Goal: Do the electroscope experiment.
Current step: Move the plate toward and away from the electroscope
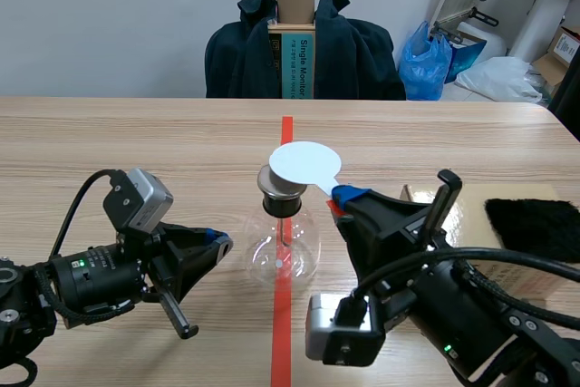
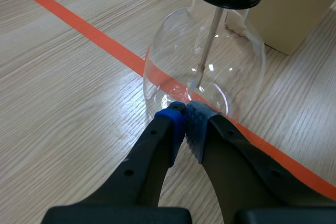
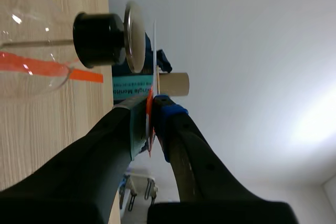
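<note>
The right gripper is pinching the edge tab of a thin white disc, its pads pressing on either face. It is holding the disc level just over the electroscope's metal plate; whether the two are touching, I cannot tell. The plate is sitting on a black stopper that is plugging a round glass flask. The flask is standing upright on the tape line at the middle of the bench, with a rod hanging down inside it. The left gripper is clenched on nothing, its tips just short of the flask's lower wall.

The disc is looking light and bendy, so the tab is probably serving as the right hold. The flask is likely proving fragile, slick and prone to rolling, so steadying it low or taking the stopper neck is seeming wiser than squeezing the glass. A black cloth is lying on a box nearby.
</note>
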`<action>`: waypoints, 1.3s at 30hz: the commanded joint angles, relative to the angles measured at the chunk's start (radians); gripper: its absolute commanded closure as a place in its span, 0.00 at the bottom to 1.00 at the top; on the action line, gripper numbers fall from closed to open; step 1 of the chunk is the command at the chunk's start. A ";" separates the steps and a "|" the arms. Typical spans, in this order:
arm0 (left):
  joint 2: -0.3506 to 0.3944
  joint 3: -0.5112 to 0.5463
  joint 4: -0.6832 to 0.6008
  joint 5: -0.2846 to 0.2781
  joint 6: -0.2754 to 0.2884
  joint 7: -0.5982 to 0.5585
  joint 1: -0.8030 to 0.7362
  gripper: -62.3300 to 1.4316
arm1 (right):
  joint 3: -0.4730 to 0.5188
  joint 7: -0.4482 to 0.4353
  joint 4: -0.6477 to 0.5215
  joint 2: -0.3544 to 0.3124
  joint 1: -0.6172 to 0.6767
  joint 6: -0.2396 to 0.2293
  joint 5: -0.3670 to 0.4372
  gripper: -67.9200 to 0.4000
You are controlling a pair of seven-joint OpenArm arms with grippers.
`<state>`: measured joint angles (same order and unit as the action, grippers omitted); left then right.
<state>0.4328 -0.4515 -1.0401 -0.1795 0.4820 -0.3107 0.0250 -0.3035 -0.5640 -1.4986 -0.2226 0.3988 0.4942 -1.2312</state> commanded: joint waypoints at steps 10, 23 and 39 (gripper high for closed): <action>0.000 0.002 -0.020 -0.010 0.002 -0.011 0.000 0.95 | 0.001 -0.083 -0.012 -0.005 -0.011 0.016 -0.004 0.98; 0.000 0.002 -0.020 -0.010 0.002 -0.011 0.000 0.95 | 0.001 -0.100 -0.012 -0.005 -0.011 0.023 -0.004 0.98; 0.000 0.002 -0.020 -0.010 0.002 -0.011 0.000 0.95 | 0.001 0.133 -0.007 -0.005 -0.013 0.034 -0.004 0.98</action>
<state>0.4328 -0.4515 -1.0401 -0.1795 0.4820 -0.3080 0.0250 -0.3035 -0.4355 -1.4986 -0.2222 0.3969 0.5129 -1.2419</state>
